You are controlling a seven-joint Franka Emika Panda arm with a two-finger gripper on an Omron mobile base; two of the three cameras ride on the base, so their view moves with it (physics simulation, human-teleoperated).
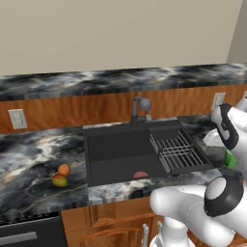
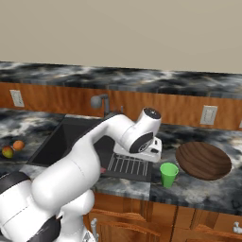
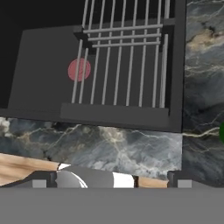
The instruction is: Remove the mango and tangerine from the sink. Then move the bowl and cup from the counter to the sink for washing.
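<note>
Nearest you, the cup [image 2: 168, 174] stands upright on the marble counter [image 2: 198, 189] near its front edge, just right of the sink's front right corner, and the bowl [image 2: 203, 160] sits a little behind and to the right of it, close to the cup, though you cannot tell from here whether they touch. In the hand view the gripper [image 3: 111, 179] hangs over the counter's front strip with its fingertips [image 3: 40, 180] spread wide at the bottom corners and nothing between them; it looks down on the wire rack [image 3: 122, 65] and the sink floor, where a round red spot [image 3: 79, 69] shows through the bars. In the right base view the hand [image 2: 140, 138] hovers over the rack on the right side of the sink [image 2: 61, 142], just left of the cup. On your left, the mango [image 1: 59, 180] and the tangerine [image 1: 64, 169] lie on the counter beside the sink's left rim, the mango nearer the front and the tangerine right behind it, so close they seem to touch. Farther back, the dark faucet [image 1: 139, 110] rises at the sink's rear edge, and behind it the wooden backsplash carries a wall outlet [image 1: 17, 118] at the left.
</note>
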